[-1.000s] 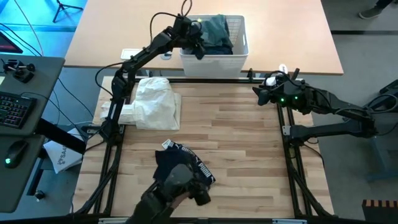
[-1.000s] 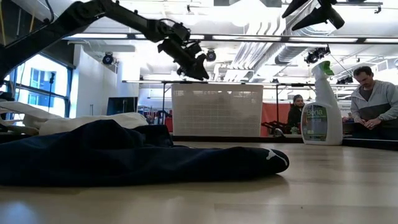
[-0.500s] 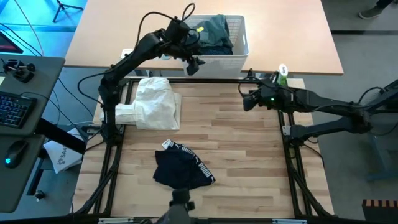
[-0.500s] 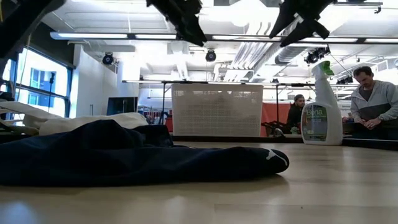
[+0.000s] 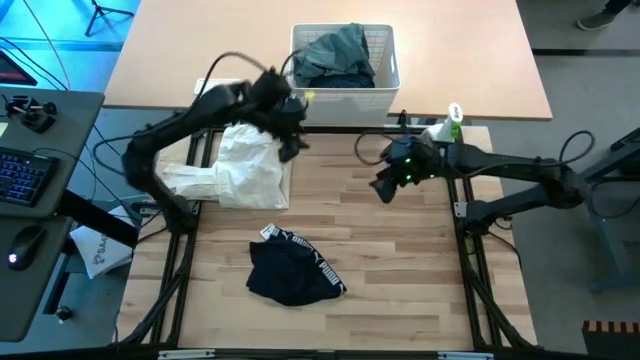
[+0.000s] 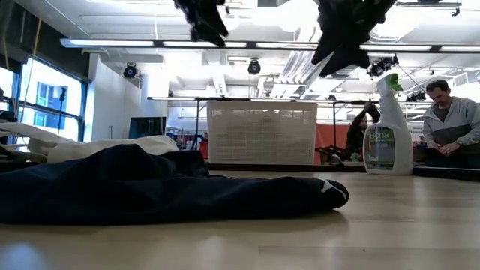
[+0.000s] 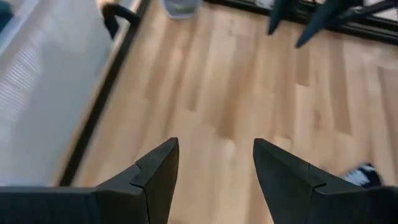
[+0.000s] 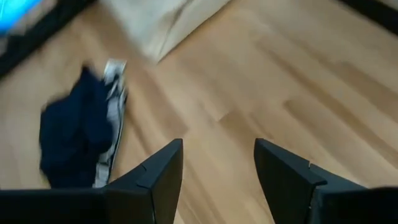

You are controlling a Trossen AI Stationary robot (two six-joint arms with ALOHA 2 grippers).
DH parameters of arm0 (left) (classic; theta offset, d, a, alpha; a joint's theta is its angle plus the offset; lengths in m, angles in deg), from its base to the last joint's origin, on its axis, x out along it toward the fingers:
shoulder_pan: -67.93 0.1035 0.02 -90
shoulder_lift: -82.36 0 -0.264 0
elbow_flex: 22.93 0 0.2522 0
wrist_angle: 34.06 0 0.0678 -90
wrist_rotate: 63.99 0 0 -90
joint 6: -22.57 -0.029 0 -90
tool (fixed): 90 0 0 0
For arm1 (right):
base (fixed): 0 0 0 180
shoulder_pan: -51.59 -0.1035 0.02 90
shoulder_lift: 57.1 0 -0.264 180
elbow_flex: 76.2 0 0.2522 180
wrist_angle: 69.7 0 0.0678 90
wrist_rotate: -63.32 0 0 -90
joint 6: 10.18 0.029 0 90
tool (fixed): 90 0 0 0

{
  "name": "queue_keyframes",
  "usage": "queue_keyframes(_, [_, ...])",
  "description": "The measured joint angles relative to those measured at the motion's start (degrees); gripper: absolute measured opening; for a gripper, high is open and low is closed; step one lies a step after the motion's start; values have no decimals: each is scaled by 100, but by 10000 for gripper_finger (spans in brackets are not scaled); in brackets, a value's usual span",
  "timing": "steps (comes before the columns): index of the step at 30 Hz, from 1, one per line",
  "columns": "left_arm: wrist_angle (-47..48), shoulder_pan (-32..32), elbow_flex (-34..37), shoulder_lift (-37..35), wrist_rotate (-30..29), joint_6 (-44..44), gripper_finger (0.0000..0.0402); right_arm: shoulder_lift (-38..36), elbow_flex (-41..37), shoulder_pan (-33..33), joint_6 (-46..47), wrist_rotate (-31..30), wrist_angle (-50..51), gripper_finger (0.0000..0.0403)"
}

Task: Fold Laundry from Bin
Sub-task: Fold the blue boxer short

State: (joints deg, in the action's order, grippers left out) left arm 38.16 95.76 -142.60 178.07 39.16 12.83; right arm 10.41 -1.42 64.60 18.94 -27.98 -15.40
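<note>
Both end effectors released, hovering empty: left end effector (image 5: 288, 140) at 11 o'clock, right end effector (image 5: 385, 187) at 2. Black Puma piece (image 5: 292, 272) lying crumpled at 6 on surface (image 5: 380, 260), likely next pick. White cloth (image 5: 250, 165) parked at 10; bin (image 5: 344, 88) at 12 holding remaining garments.

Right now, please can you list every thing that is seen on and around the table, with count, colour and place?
bin: 1, white, past the far edge of the wooden table, holding grey-green and dark garments.
white cloth: 1, folded, far left of the wooden table.
black piece: 1, with a white-lettered band, near middle of the table.
spray bottle: 1, white with green top, far right edge.
keyboard: 1, dark, desk at left.
people: 2, in the room behind.
left end effector: open, empty, above the white cloth's far corner.
right end effector: open, empty, above the table's far middle.
</note>
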Motion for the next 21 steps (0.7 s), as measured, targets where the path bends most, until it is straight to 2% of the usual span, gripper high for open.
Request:
queue_keyframes(4, [-91,-724,897,-668,-544,806,192,323,-123,-152,-702,477,-345,186])
queue_keyframes(7, [-82,-1292,1534,-1054,-846,1676,192,348,-838,-361,-691,827,-1516,183])
queue_keyframes(10, [-81,-1840,2151,-1428,-1006,2766,192,343,-1749,-649,-264,1024,-2740,181])
queue_keyframes(13, [-68,-2444,2762,-1720,-1238,4114,192,343,-2394,-941,356,1020,-3430,181])
queue_keyframes(15, [-11,-2840,3161,-1832,-1392,5131,192,343,-2630,-1155,684,1005,-3590,181])
queue_keyframes(18, [22,-3252,3721,-1875,-1268,6509,192,342,-2741,-1518,964,999,-3657,181])
queue_keyframes(21, [-94,-3393,4340,-1819,-1198,7361,192,339,-2741,-1882,1089,727,-3727,181])
